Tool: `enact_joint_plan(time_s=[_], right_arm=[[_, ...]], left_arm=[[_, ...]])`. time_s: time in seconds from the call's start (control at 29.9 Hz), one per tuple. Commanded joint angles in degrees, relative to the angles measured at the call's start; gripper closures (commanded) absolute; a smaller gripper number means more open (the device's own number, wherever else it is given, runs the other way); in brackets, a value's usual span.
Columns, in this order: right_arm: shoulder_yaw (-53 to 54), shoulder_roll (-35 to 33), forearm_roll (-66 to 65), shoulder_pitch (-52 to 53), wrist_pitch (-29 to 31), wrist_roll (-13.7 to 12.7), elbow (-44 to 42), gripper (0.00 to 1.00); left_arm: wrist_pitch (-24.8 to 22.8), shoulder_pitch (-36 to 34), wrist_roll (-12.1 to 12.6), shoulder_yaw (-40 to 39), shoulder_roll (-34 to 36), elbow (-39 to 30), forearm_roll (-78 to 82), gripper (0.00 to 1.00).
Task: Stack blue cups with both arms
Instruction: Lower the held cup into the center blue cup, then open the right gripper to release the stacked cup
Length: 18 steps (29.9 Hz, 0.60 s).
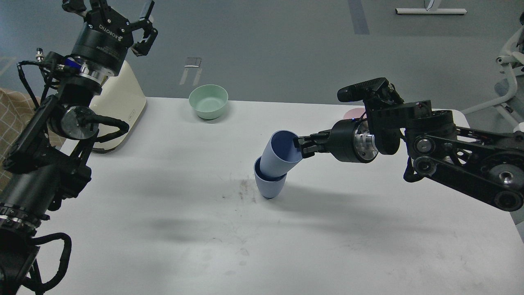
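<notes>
Currently, status by item:

Right claw (302, 148): closed on the rim of the upper blue cup (277, 153), one finger inside the mouth and one outside, as far as the view shows.

Upper blue cup: directly at the right claw's fingertips, tilted with its mouth toward the claw. Its base sits inside the mouth of the lower blue cup (268, 184), only partly seated.

Lower blue cup: below and just beyond the right claw's tips, upright on the desk (163, 213), carrying the upper cup.

Left claw (137, 30): fingers spread apart, holding nothing, raised well away from both cups, above a cream appliance (120, 102).

Stage (judgement): nesting is begun but not finished; the upper cup needs to be brought upright and pressed down.

Handling (judgement): the cups look light, stiff and matte-smooth. A light tumbler on a narrow rounded base probably tips easily under sideways push, so force should act down the axis.

Hold point (judgement): the rim wall is the practical grip, since the taper narrows downward. The lower cup would best be steadied at its side wall below the rim.

Bystanders: a mint-green bowl (208, 101) stands far beyond the right claw. Something pink (352, 113) shows behind the right wrist, mostly hidden.
</notes>
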Motion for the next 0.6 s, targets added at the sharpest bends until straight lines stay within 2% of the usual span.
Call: enact_joint_plan(time_s=[0.0,0.13,0.57], right_arm=[[0.09,0.03,-0.05,-0.02,-0.02,-0.06,-0.08,0.93],[0.18,0.12,0.03,-0.19,-0.02,-0.23,-0.17,0.87],[0.71,0.20,-0.05,-0.54,-0.02,-0.23,-0.17,0.82]], left_arm=[[0.00,0.08,-0.01,0.09,-0.08,0.00,-0.06,0.02],[0.09,0.08,-0.36,0.00,-0.16,0.00,-0.06,0.02],[0.09,0.08,-0.36,0.09,-0.16,0.00,-0.06,0.02]])
